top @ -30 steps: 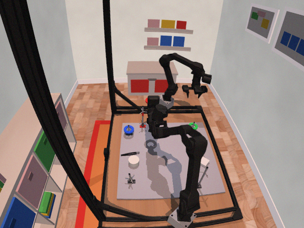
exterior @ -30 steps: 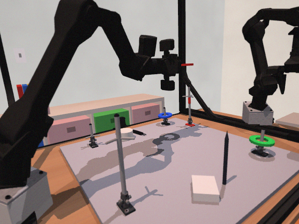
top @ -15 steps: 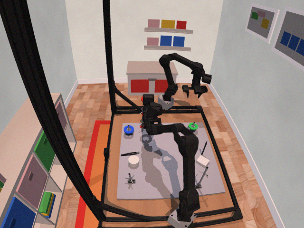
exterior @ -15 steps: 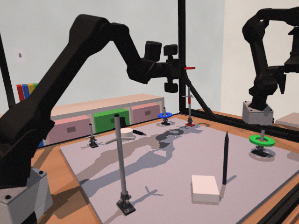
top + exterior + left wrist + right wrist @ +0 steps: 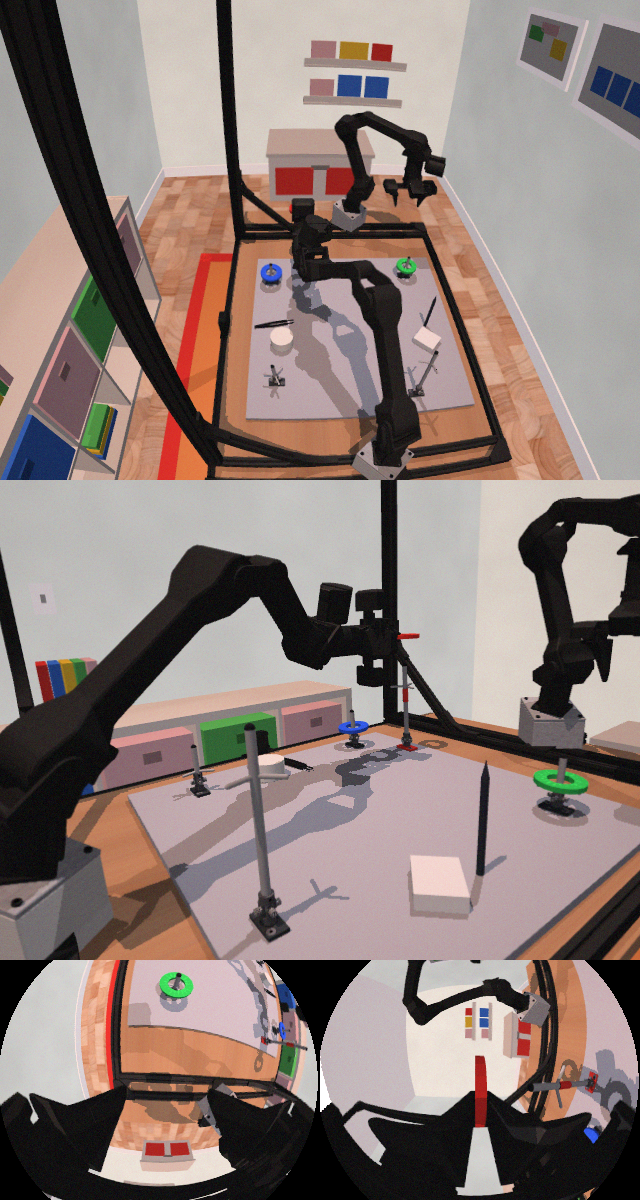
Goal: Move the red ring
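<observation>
My right gripper (image 5: 395, 637) is shut on the red ring (image 5: 408, 635) and holds it level, high in the air, right above the top of the post with the red foot (image 5: 405, 707). The ring also shows edge-on between the fingers in the right wrist view (image 5: 480, 1092), with the post (image 5: 567, 1084) off to the right. In the top view only a sliver of the ring (image 5: 292, 208) shows behind the wrist, and the post is hidden. My left gripper (image 5: 408, 193) is open and empty, raised high beyond the table's far right corner.
A blue ring (image 5: 353, 729) and a green ring (image 5: 558, 784) sit on their own posts. A tall grey post (image 5: 258, 815), a short post (image 5: 197, 774), a white cylinder (image 5: 281, 338), a white block (image 5: 439, 876) and an upright black pen (image 5: 482, 818) stand on the mat. A black frame upright (image 5: 388, 598) rises just behind the red-footed post.
</observation>
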Controlling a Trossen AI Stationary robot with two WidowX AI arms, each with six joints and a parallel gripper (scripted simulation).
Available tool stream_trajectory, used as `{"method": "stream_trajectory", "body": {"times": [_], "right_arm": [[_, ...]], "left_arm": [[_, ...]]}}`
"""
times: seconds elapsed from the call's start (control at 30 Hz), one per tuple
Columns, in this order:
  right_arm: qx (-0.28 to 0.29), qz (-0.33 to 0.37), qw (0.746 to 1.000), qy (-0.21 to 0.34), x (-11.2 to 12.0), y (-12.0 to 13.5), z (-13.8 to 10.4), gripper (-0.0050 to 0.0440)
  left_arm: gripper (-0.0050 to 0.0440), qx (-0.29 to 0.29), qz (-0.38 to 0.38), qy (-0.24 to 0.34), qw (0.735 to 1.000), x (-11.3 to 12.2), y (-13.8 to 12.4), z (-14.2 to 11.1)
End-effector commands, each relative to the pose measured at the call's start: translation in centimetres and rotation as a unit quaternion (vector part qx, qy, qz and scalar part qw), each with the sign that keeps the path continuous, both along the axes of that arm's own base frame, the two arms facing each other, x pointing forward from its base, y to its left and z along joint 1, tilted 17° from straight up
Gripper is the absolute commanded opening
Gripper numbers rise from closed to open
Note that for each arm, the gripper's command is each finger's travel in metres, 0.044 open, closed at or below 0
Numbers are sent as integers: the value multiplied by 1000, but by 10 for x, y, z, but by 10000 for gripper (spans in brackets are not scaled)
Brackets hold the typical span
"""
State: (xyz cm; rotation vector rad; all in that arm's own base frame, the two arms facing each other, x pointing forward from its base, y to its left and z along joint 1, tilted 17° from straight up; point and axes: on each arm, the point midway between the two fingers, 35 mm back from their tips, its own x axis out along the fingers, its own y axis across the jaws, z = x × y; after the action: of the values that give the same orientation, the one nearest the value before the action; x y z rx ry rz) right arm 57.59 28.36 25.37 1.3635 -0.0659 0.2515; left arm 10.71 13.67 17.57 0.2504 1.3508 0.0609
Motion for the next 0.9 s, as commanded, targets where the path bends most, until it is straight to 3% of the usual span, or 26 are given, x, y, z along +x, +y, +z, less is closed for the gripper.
{"method": "stream_trajectory", "body": {"times": [0.0,0.13,0.4,0.87], "right_arm": [[-1,0,1000,-4,3,3,1,0],[-1,3,1000,-8,8,1,-14,0],[-4,15,1000,-21,23,-11,-69,0],[-4,17,1000,-23,28,-16,-89,0]], "left_arm": [[400,-1,1,-2,1000,0,-1,0],[400,-1,1,-2,1000,0,-1,0],[400,-1,1,-2,1000,0,-1,0],[400,-1,1,-2,1000,0,-1,0]]}}
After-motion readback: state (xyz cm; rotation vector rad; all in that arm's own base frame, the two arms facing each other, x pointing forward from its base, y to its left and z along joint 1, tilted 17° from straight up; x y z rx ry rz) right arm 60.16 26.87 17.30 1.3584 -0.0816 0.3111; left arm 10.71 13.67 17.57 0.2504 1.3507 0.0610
